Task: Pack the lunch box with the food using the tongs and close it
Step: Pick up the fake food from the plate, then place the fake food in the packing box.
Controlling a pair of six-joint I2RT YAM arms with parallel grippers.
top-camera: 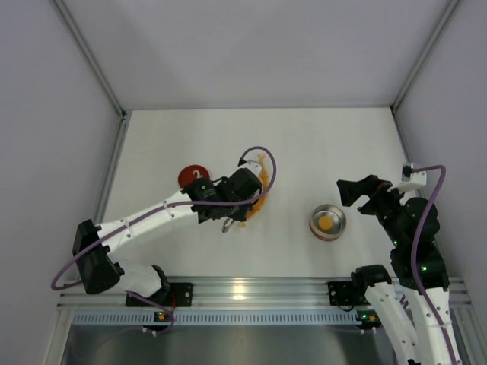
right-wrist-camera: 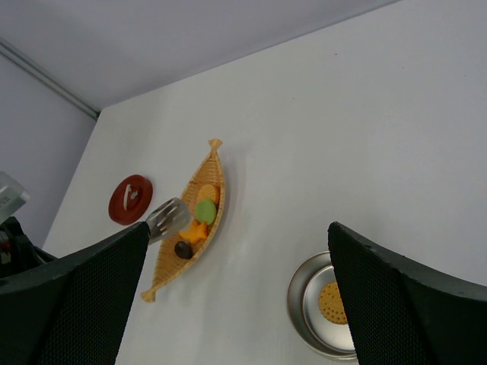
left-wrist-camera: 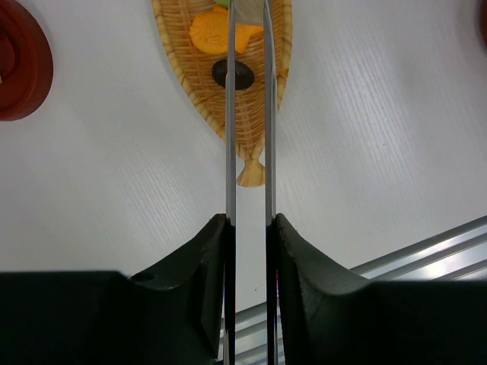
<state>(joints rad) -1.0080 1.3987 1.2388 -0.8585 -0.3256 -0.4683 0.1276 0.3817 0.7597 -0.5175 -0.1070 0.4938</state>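
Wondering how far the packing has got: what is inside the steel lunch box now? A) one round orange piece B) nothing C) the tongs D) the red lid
A: a single round orange piece lies in the steel lunch box.

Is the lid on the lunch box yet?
No: the red lid lies flat well to the left of the open lunch box, which holds one orange piece.

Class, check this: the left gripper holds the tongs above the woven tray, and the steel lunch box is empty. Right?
Not empty: the lunch box holds one round orange piece, as the top external view shows. The left gripper does hold the tongs above the tray.
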